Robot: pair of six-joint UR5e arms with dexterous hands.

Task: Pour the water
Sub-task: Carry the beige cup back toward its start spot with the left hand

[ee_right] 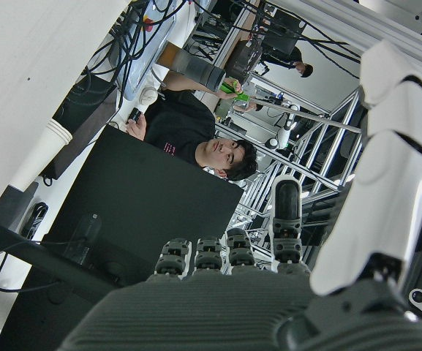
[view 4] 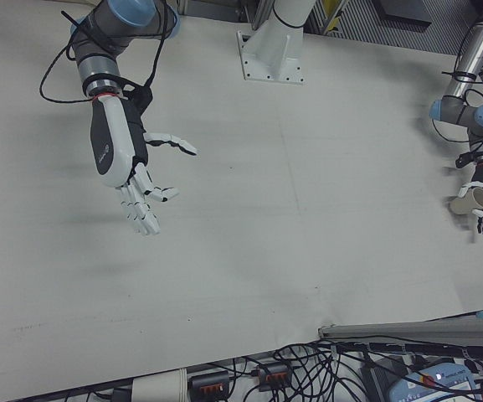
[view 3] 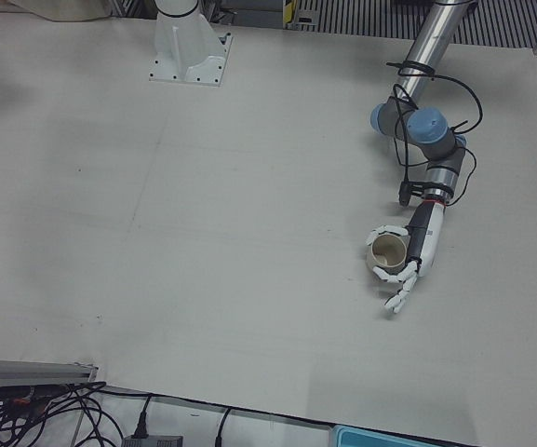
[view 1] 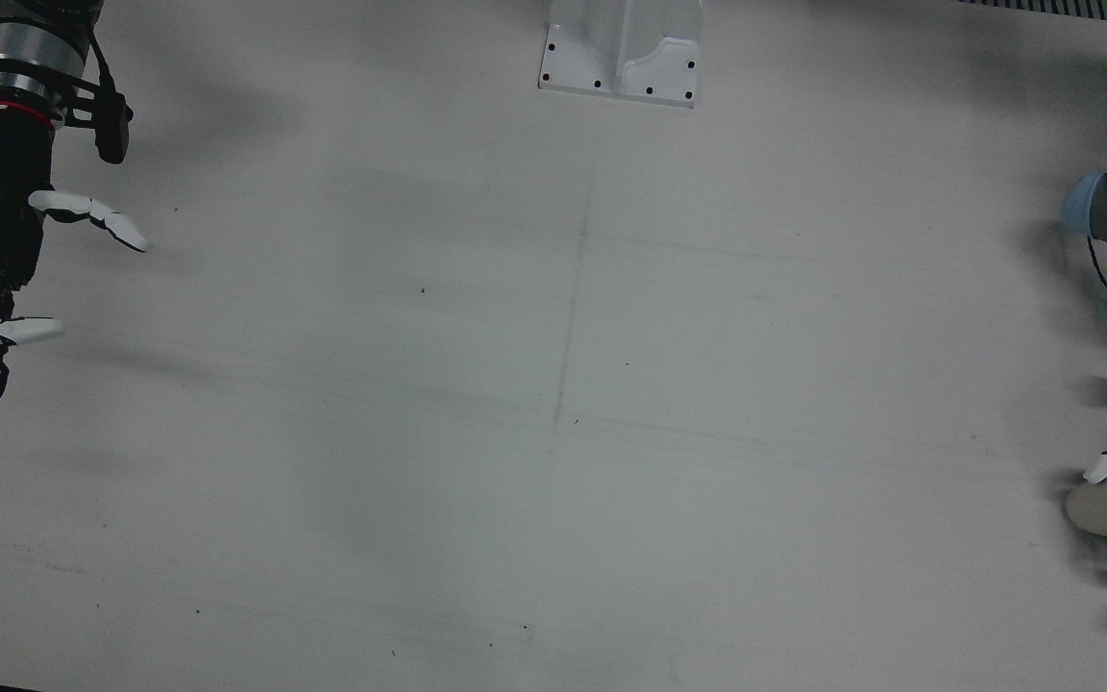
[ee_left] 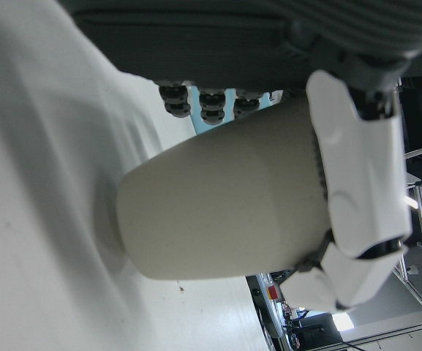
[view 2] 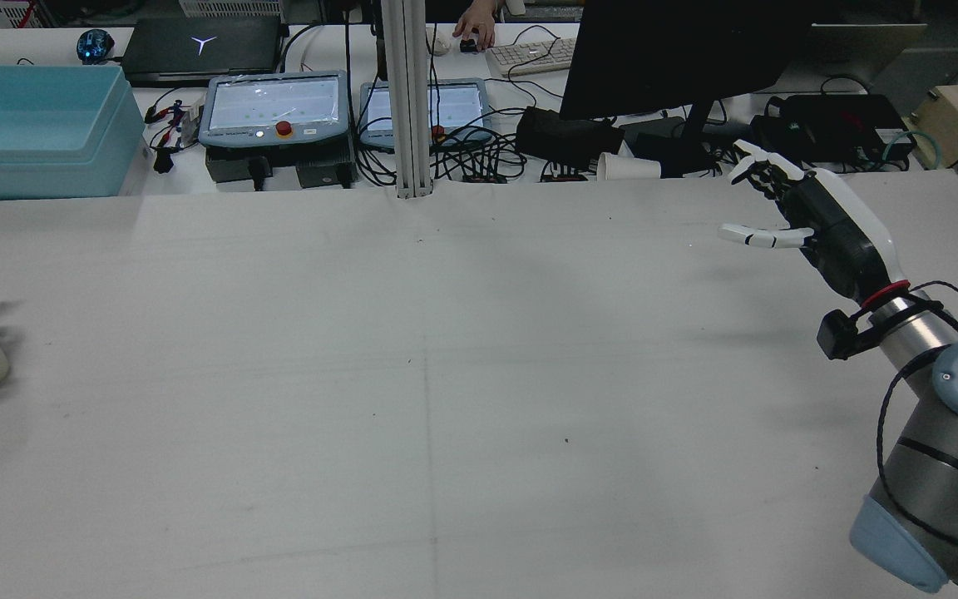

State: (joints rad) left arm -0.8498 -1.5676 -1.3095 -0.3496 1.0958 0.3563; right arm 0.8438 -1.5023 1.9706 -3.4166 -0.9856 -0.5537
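- Progress first: your left hand has its fingers wrapped round the cup, and that grasp is the only part of the pour the pictures show as done.
- Cup position: it sits at the far left edge of the table in the rear view, well apart from the pedestal at the table's middle back.
- Cup attitude: in the left-front view its open mouth shows, and in the left hand view its base meets the cloth, so you hold it roughly upright and resting on or just above the surface; I cannot tell which.
- Contents: the inside looks pale and bare; whether any water is in it cannot be told.
- Right hand: it hangs over the opposite side of the table, well apart from the pedestal, fingers spread and holding nothing.
- Missing piece: no second vessel, jug or bottle shows anywhere on the table, so there is nothing visible to pour into or from.
- Off the table: a paper cup lies on its side on the desk beyond the far edge, near the right hand in the rear view; whether it belongs to the task I cannot say.
- What is left, as I judge it: lifting the cup, carrying it to a receiver, tipping it and setting it down.
- Your grasp looks settled, with fingers on both sides of the wall.
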